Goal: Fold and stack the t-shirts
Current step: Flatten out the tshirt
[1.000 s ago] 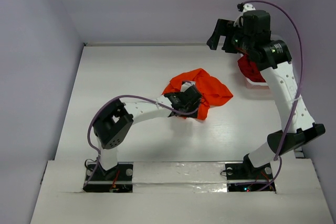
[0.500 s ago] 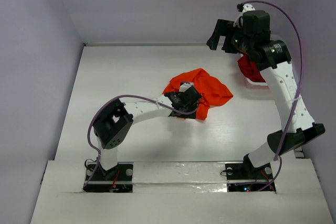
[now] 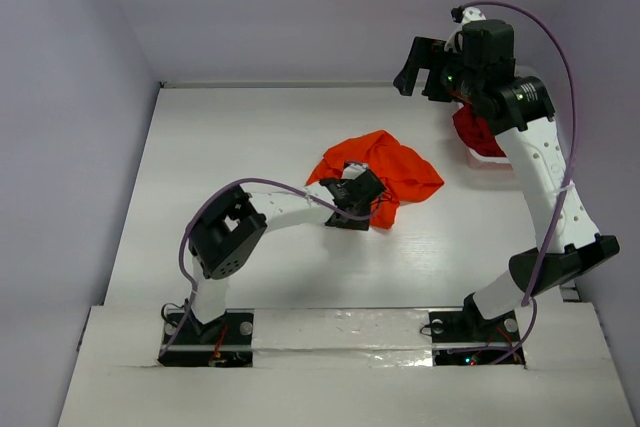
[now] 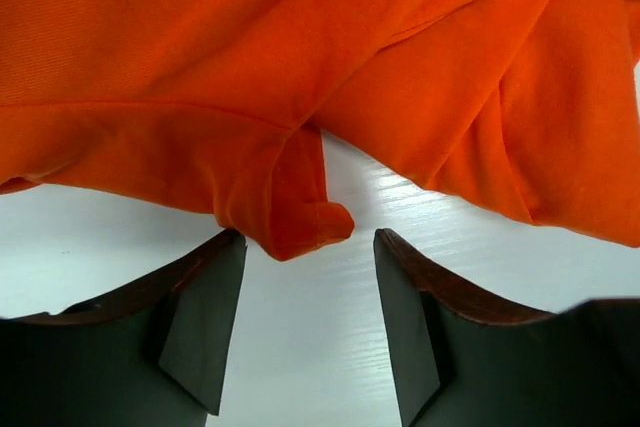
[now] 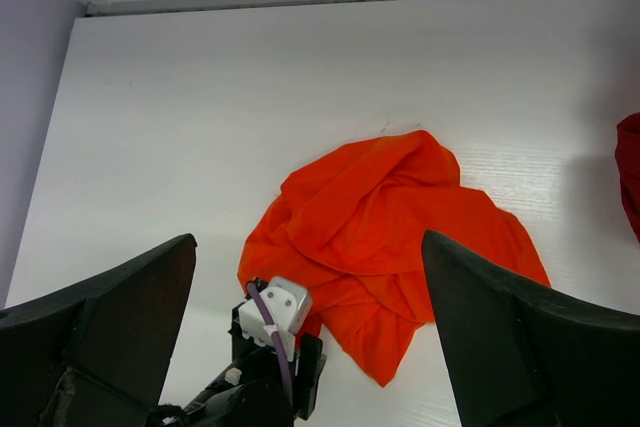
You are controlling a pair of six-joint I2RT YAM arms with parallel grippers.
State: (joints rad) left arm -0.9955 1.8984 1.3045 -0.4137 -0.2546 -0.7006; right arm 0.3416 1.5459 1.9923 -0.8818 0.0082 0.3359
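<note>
A bright orange-red t-shirt [image 3: 388,167] lies crumpled in the middle of the table. My left gripper [image 3: 364,191] is low at its near edge, half open and closing. In the left wrist view a folded corner of the orange shirt [image 4: 300,222] hangs between the tips of my left gripper [image 4: 310,247], ungripped, with white table below. My right gripper [image 3: 422,71] is open and empty, raised high at the back right. In the right wrist view it [image 5: 308,247] looks down on the orange shirt [image 5: 400,217]. A dark crimson shirt [image 3: 478,133] lies at the far right, partly hidden by the right arm.
The white basket [image 3: 492,160] under the crimson shirt sits at the right edge behind the right arm. The crimson shirt [image 5: 630,172] shows at the right edge of the right wrist view. Walls close the table at the back and both sides.
My left arm's elbow has swung right and its gripper has shifted slightly toward the near edge of the orange shirt. The shirt's left edge lies flatter. The right arm has not moved.
</note>
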